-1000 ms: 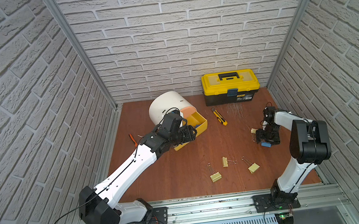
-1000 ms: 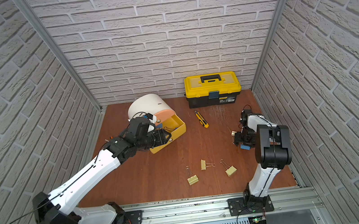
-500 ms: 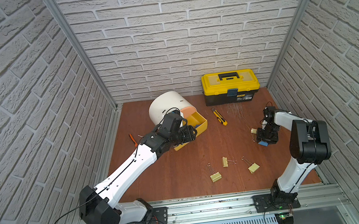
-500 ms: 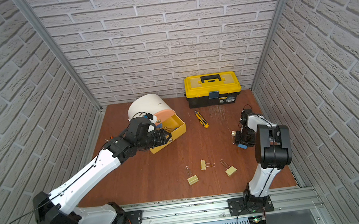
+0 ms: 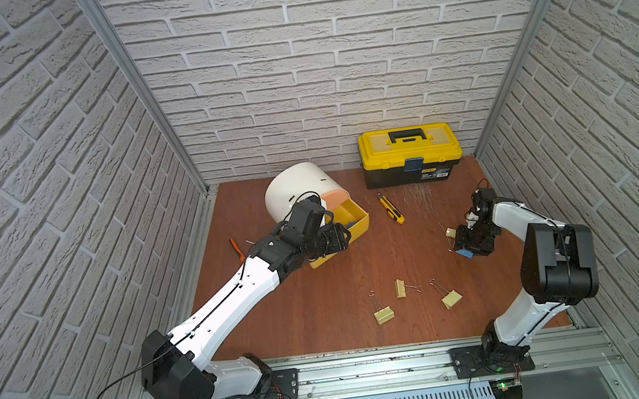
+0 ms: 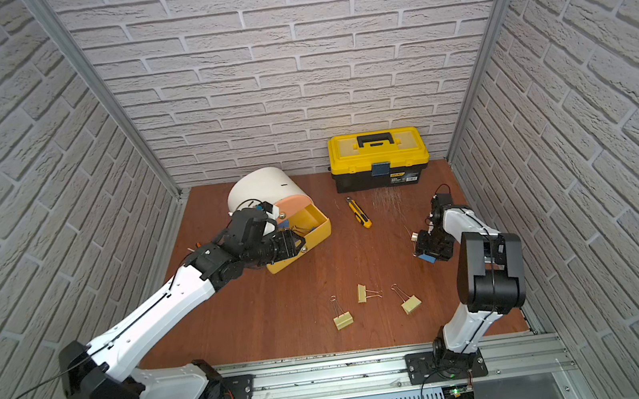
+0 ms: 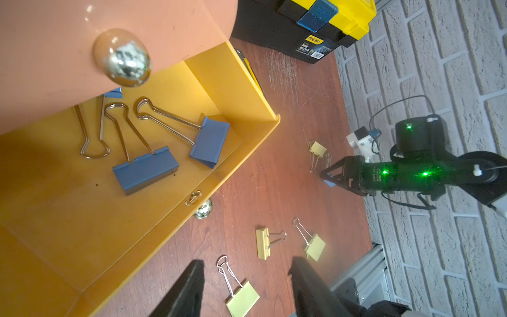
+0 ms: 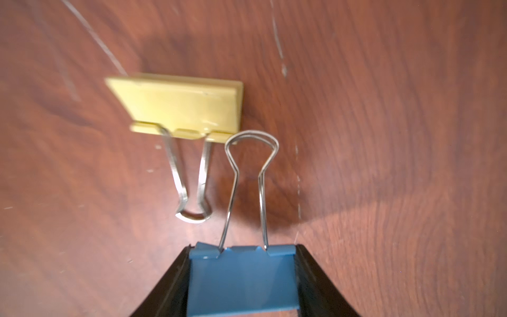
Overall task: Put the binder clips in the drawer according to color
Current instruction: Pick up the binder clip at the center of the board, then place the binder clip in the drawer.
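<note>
The white round-topped drawer [image 5: 294,187] cabinet stands at the back left, its yellow drawer [image 5: 356,221] pulled out. Two blue binder clips [image 7: 145,171] [image 7: 210,145] lie inside, and a third blue corner shows under the peach front. My left gripper [image 7: 247,288] hovers open and empty by the drawer's front corner [image 5: 341,237]. My right gripper [image 8: 243,248] is shut on a blue clip [image 8: 242,277], low over the table at the right [image 5: 467,246]. One pale yellow clip [image 8: 181,105] lies just beyond it. Three more yellow clips [image 5: 383,316] [image 5: 400,288] [image 5: 451,299] lie near the front.
A yellow-black toolbox [image 5: 410,153] stands against the back wall, with a utility knife [image 5: 391,208] in front of it. The peach drawer front and its knob [image 7: 122,57] overhang the yellow drawer. An orange-handled tool [image 5: 236,248] lies left of my left arm. The right brick wall is close to my right arm.
My right gripper's jaws have closed onto the blue clip and it has shifted slightly. The left arm has stayed still.
</note>
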Available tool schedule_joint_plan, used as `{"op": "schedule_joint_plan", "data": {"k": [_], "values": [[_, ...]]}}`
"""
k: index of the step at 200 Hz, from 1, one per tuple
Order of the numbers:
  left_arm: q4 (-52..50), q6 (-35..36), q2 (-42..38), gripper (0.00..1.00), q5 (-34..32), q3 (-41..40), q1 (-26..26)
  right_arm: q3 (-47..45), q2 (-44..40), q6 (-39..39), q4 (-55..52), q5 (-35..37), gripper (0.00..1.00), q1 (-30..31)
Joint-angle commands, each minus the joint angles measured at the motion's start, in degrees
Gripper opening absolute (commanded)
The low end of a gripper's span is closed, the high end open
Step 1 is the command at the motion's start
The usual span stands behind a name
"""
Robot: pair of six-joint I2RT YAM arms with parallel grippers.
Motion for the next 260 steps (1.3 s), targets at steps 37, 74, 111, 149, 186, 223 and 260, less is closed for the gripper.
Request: {"op": "schedule_joint_plan", "data": {"k": [37, 74, 111, 149, 186, 223, 260], "values": [[-0.80, 0.81, 1.01, 0.56, 0.11, 3.79, 1.04, 0.75, -8.41, 4.27, 0.52, -5.47, 0.48, 2.05], [-1.99, 1.07, 0.96, 0.56, 1.37, 5.07, 3.05, 2.34, -12.29, 8.07, 0.70, -7.15, 0.48, 4.92], [-4.04, 1.71, -0.14, 0.56, 2.17, 5.89, 5.38, 5.61, -14.92, 12.00, 0.54, -8.12, 0.47, 9.28], [-4.96, 1.60, -0.80, 0.56, 3.56, 6.04, 8.15, 11.56, -15.15, 14.89, -0.09, -8.06, 0.47, 15.76], [-5.55, 1.38, -1.23, 0.56, 4.89, 6.02, 10.34, 17.63, -14.19, 17.54, 0.41, -8.06, 0.47, 22.49], [-6.73, 1.38, -1.92, 0.56, 6.11, 6.07, 12.69, 22.88, -12.27, 19.32, 1.18, -7.55, 0.47, 29.19], [-8.21, 1.57, -3.59, 0.56, 7.13, 5.54, 15.24, 27.83, -9.57, 19.97, 1.93, -6.88, 0.47, 35.09]]}}
